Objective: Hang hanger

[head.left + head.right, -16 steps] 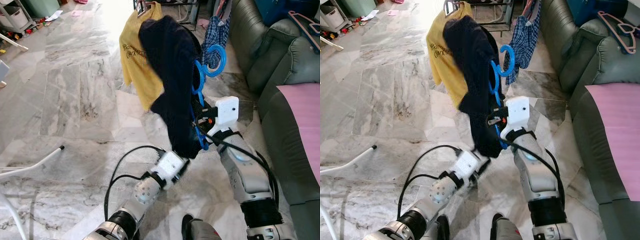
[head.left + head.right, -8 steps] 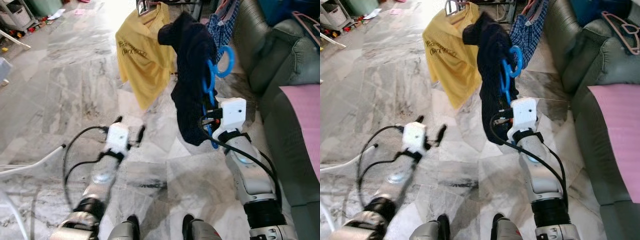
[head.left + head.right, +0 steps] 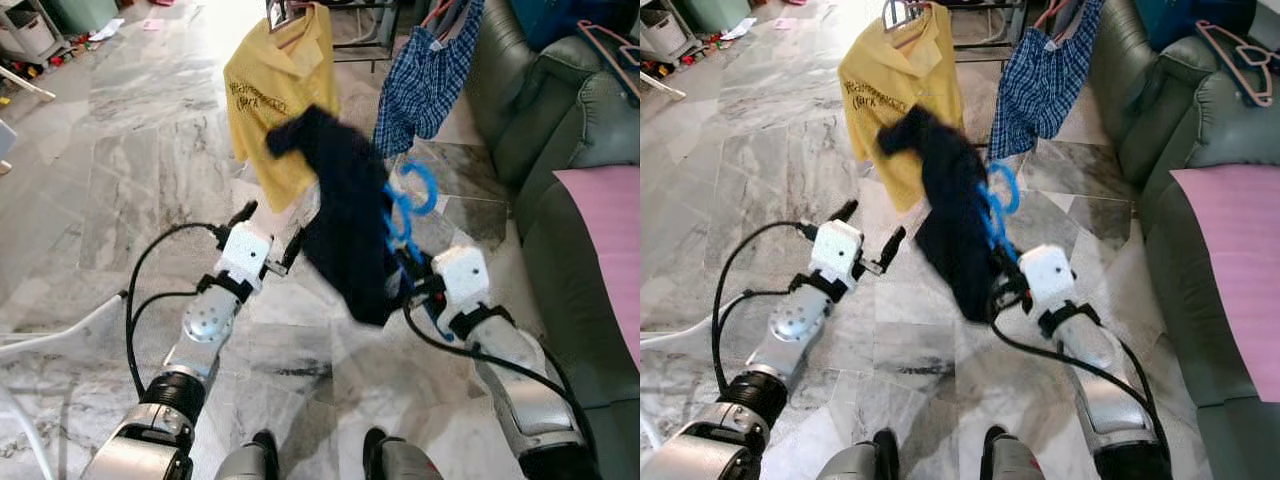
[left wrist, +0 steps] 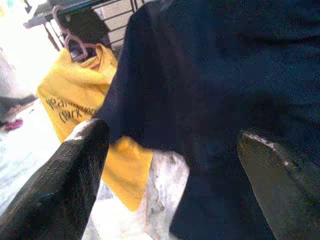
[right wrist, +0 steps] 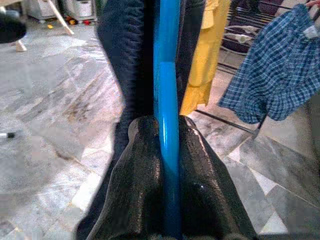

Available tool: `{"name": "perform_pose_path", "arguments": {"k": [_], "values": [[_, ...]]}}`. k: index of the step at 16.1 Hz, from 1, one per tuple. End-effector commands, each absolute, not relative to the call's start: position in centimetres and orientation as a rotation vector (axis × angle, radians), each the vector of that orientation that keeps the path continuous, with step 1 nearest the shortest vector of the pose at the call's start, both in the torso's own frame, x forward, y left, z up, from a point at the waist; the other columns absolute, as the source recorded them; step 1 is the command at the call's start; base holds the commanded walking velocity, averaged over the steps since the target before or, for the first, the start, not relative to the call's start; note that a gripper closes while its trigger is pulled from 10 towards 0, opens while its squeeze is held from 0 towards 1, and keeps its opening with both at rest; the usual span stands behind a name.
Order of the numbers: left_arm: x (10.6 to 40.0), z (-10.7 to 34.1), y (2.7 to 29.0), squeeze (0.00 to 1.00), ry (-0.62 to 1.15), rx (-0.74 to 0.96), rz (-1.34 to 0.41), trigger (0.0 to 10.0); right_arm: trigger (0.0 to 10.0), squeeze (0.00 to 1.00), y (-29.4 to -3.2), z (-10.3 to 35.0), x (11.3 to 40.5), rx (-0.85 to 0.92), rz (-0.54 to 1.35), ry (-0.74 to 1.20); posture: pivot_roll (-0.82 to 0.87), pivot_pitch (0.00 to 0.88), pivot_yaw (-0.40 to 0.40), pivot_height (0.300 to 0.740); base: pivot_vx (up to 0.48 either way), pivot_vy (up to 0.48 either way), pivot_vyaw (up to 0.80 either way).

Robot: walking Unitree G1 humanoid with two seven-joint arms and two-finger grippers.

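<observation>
Both silver arms reach forward and up from the robot's body. The left gripper [image 3: 268,232] stands with its two black fingers [image 4: 70,185] spread wide apart, closed on nothing, the wrist angled up and inward toward the other arm. The right gripper [image 5: 167,150] has its fingers pressed together on the blue hanger [image 5: 167,75] bar, the forearm slanting up from the lower right.
</observation>
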State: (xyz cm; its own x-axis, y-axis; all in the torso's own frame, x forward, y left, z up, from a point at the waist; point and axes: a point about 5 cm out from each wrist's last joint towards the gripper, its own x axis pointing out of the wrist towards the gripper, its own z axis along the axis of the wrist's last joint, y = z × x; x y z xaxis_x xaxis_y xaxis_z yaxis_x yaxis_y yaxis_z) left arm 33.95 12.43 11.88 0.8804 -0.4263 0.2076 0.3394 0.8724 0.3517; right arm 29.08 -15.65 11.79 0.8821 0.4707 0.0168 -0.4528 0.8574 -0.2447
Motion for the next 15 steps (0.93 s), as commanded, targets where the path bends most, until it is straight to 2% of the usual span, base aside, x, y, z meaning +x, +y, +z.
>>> {"name": "perform_pose_path", "arguments": {"k": [1,6,7,8,9,12,15], "values": [[33.9,12.5,12.9,1.00,-0.316,0.390,-0.460,10.0,10.0,0.00,-15.9,12.0,28.0,-0.252,0.558,-0.101,-0.12,0.236,0.061,0.740,0.000,0.000,0.00],[33.0,12.6,13.0,1.00,-0.346,0.559,-0.653,10.0,10.0,0.00,-17.1,10.4,25.4,-0.274,0.750,0.015,-0.12,0.242,0.072,0.740,0.000,0.000,0.00],[32.9,12.7,12.9,0.92,-0.355,0.597,-0.703,10.0,10.0,0.00,-17.6,10.3,25.0,-0.293,0.793,0.038,-0.12,0.244,0.074,0.740,0.000,0.000,0.00],[32.8,12.9,13.0,0.24,-0.360,0.630,-0.742,10.0,10.0,0.00,-18.0,10.3,24.7,-0.307,0.828,0.059,-0.12,0.244,0.074,0.740,0.000,0.000,0.00],[32.9,13.1,13.3,0.00,-0.364,0.670,-0.766,10.0,10.0,0.00,-18.3,10.2,24.4,-0.335,0.864,0.074,-0.12,0.244,0.076,0.740,0.000,0.000,0.00],[32.9,13.3,13.8,0.00,-0.354,0.709,-0.801,10.0,10.0,0.00,-18.4,10.2,24.1,-0.331,0.915,0.092,-0.12,0.244,0.076,0.740,0.000,0.000,0.00],[32.3,12.7,14.4,0.00,-0.310,0.781,-0.949,10.0,10.0,0.00,-18.1,10.1,23.2,-0.335,1.013,0.128,-0.12,0.242,0.079,0.740,0.000,0.000,0.00]]}}
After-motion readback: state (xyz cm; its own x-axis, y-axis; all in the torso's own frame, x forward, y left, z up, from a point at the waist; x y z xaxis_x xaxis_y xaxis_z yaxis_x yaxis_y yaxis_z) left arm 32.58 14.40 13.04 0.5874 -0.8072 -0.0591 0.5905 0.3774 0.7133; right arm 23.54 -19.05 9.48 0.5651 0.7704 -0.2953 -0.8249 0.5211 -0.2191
